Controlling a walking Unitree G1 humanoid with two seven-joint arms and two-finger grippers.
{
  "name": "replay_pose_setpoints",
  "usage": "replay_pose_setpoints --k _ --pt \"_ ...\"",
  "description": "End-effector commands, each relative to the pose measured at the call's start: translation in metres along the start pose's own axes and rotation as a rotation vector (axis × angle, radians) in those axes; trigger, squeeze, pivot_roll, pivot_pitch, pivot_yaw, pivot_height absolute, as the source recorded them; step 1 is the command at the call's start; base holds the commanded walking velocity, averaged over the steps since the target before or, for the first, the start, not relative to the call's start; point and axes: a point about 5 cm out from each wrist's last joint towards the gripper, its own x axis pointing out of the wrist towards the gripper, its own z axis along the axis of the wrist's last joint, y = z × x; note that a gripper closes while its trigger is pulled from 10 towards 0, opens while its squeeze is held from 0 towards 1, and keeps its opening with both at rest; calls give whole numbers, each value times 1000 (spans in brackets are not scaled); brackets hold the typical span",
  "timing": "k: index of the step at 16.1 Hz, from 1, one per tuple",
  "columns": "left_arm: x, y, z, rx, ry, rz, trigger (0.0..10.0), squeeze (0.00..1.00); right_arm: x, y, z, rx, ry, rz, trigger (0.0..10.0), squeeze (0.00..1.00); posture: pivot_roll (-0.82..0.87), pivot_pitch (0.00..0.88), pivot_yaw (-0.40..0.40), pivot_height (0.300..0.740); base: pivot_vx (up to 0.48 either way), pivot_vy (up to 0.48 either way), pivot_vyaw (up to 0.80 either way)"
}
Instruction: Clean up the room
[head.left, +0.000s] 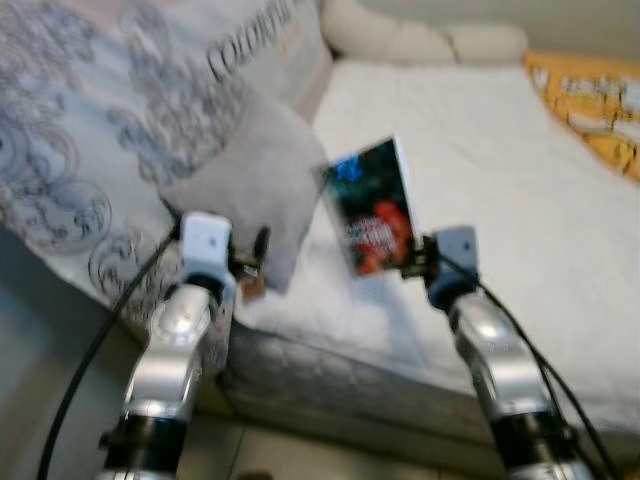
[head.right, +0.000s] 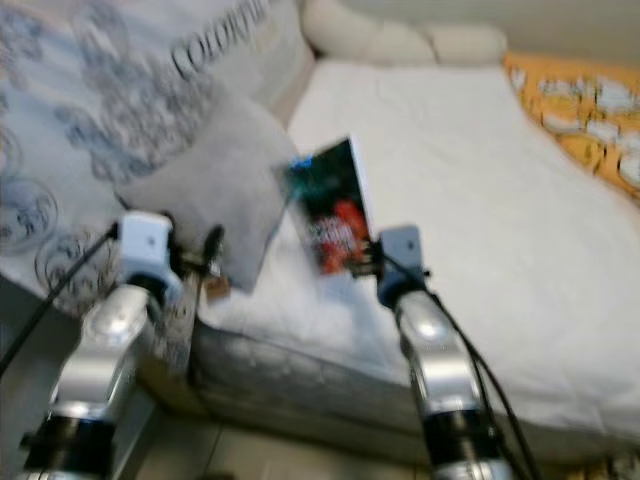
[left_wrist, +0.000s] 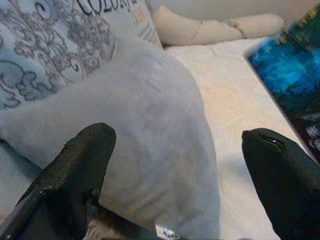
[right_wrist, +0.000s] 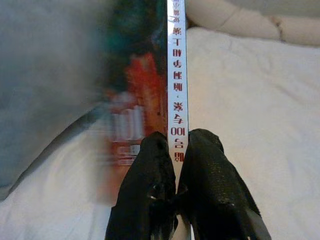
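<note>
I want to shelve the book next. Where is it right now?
The book is pinched by its spine in the right gripper, held above the white bed, just right of the grey pillow.

Grey pillow (head.left: 258, 190) blocks mid-left of frame, patterned cushion (head.left: 90, 110) fills upper left. Book (head.left: 372, 205) stands at centre. White bed (head.left: 500, 170) right of it lies open, orange blanket (head.left: 590, 105) at far-right edge.

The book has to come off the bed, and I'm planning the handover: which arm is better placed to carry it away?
Right. The right gripper is shut on the book at its spine, holding it up above the white bed. The left gripper is open, facing the grey pillow.
</note>
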Motion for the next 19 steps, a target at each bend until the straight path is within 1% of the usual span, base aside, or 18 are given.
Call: replay_pose_setpoints --k 1,17,19 --pt "-2 11 2 15 -5 32 10000 0 3 4 12 6 -59 8 10000 0 103 0 16 740 341 0 0" --pt "-1 11 3 34 -4 15 10000 0 4 7 11 6 -67 16 10000 0 106 0 23 740 343 0 0" --pt "-1 11 3 24 -4 5 10000 0 4 7 11 12 -68 18 10000 0 106 0 23 740 317 0 0"
